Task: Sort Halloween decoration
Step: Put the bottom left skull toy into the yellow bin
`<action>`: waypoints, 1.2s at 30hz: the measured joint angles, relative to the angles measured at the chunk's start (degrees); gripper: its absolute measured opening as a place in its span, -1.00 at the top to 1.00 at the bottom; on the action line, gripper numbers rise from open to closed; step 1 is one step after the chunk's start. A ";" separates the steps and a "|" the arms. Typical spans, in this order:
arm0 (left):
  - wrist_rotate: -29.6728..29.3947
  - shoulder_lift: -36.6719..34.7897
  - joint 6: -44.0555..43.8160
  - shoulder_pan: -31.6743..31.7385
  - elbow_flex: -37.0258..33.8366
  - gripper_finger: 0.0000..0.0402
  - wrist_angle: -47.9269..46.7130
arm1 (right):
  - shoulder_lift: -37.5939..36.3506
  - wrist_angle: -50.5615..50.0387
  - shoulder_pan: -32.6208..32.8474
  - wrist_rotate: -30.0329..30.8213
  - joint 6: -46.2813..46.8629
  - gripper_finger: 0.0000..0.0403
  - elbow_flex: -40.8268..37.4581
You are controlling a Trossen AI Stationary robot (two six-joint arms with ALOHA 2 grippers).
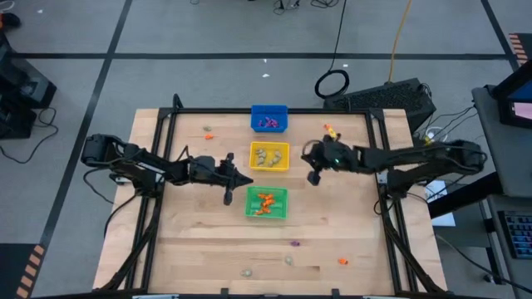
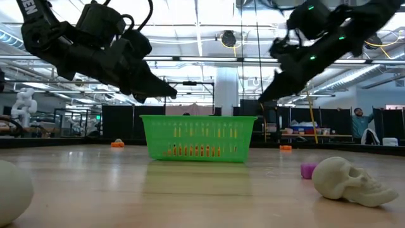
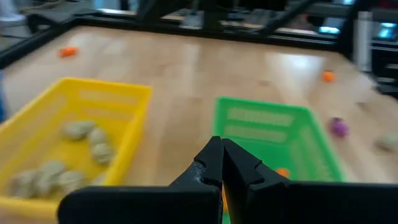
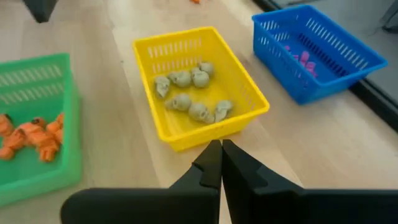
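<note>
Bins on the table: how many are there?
3, in a column at the table's middle: blue bin farthest back, yellow bin in the middle, green bin nearest the front. None seems hidden.

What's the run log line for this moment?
left claw: shut, empty, near green bin | right claw: shut, empty, beside yellow bin | loose trinkets remain on table

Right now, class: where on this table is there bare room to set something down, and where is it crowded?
Bare wood lies left of the green bin and right of it, toward the table's edge. The middle is crowded: blue bin, yellow bin and both grippers, left, right.
</note>
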 joint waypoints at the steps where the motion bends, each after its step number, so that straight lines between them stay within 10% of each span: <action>1: 0.14 0.00 -0.02 -0.88 0.21 0.98 0.00 | -1.46 -0.03 1.50 1.59 0.49 1.00 -0.95; 17: -10.93 -0.02 -0.74 -24.34 14.06 0.99 -28.99 | -5.31 0.26 10.97 10.34 3.04 1.00 -2.78; 36: -21.33 -0.02 -6.03 -33.10 14.47 0.64 -29.56 | -5.28 0.19 11.70 10.31 3.54 1.00 -2.78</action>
